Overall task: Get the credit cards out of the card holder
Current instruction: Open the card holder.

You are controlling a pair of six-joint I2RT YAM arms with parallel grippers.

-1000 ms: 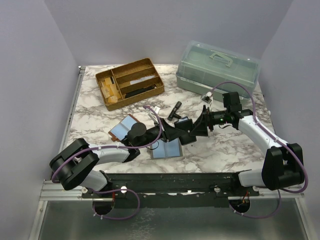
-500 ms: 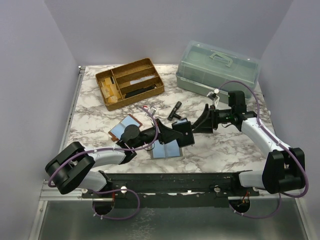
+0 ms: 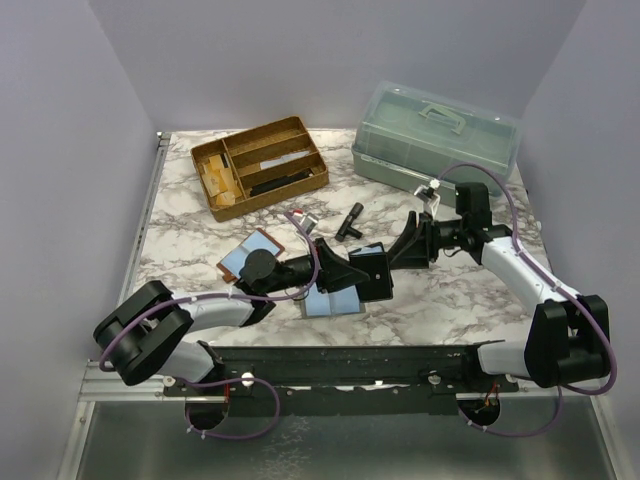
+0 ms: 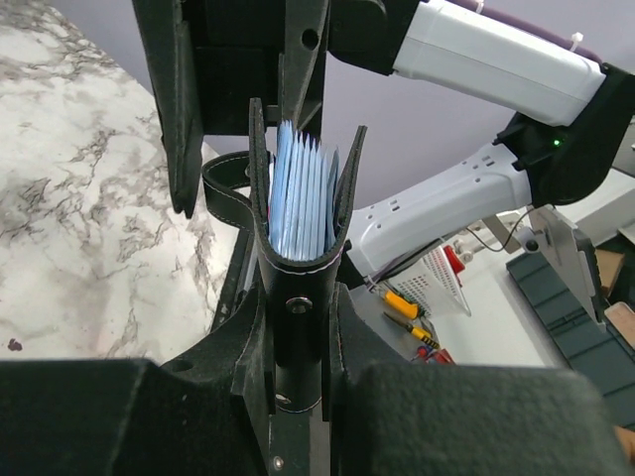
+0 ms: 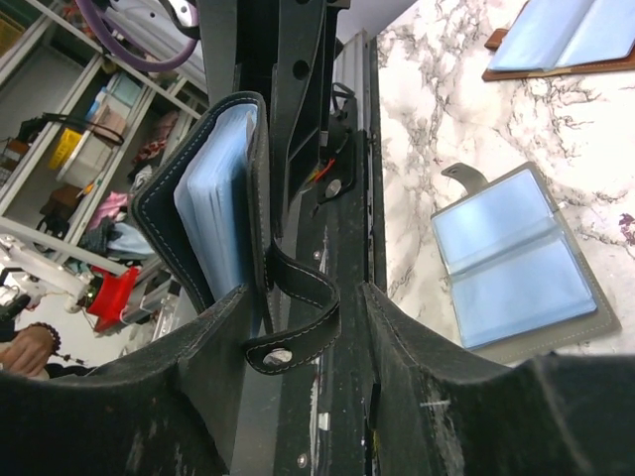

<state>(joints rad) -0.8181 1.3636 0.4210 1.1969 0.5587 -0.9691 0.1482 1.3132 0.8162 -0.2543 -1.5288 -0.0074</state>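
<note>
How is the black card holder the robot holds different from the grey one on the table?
The black card holder is held up in the left gripper, folded into a narrow V; the grey card holder lies flat on the table, spread open, untouched. Both show light-blue inside and have a strap.

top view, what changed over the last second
The right gripper pulled back rightward, then stayed there, its jaws narrowing around the black leather card holder; whether it grips yet is unclear. The left gripper carried that holder slightly toward the near edge. Unchanged: the left gripper's clamp on it, the grey open card holder, the brown open card holder, the wooden tray, the translucent green plastic box.
</note>
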